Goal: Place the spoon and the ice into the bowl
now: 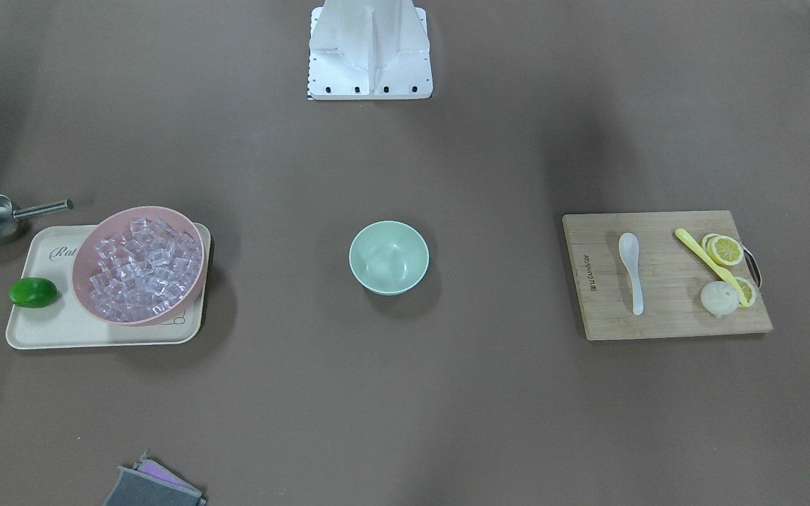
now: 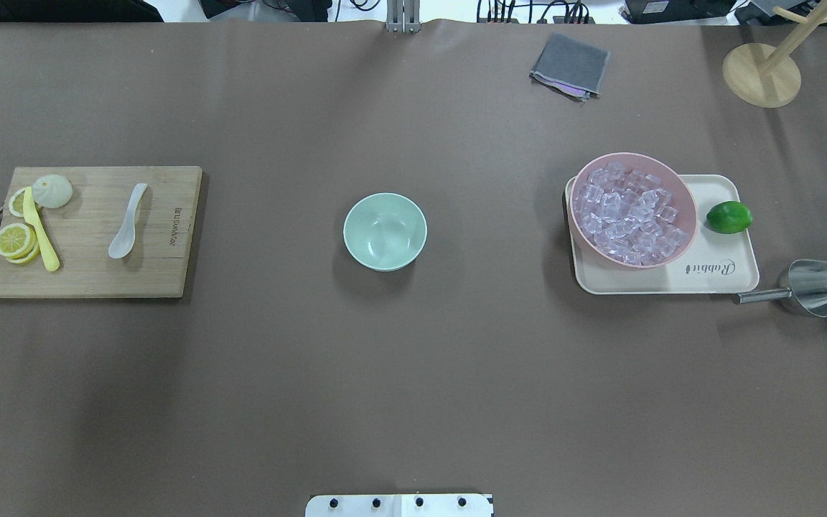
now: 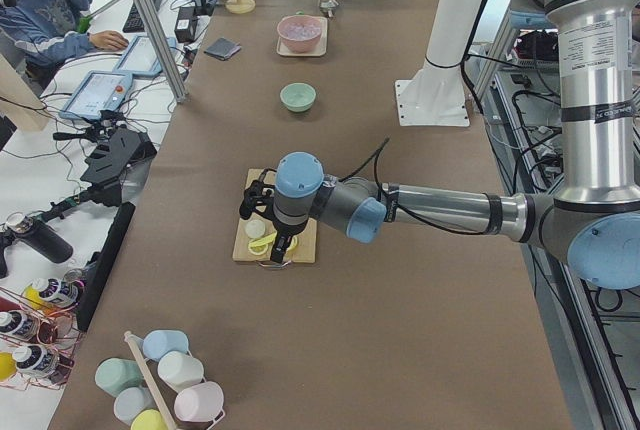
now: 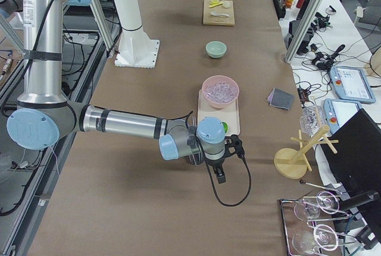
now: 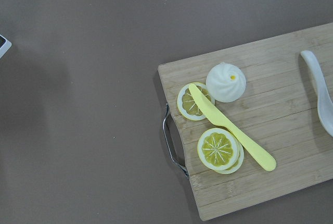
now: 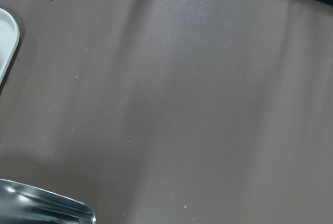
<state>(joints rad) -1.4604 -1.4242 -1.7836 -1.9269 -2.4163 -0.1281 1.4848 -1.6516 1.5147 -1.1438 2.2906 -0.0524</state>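
The spoon (image 2: 127,221) lies near the tabletop's left edge, the bowl (image 2: 385,231) at centre, the ice (image 2: 629,215) towards the right edge. Whether left claw (image 3: 283,247) and right claw (image 4: 220,175) are apart or together: cannot tell.

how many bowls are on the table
2. The mint-green bowl sits empty in the middle; the pink bowl, full of ice, stands on the tray on the robot's right. None seems hidden.

Left arm (image 3: 440,210) over cutting board (image 3: 304,241), mint bowl (image 3: 297,97) farther along table (image 3: 400,350)
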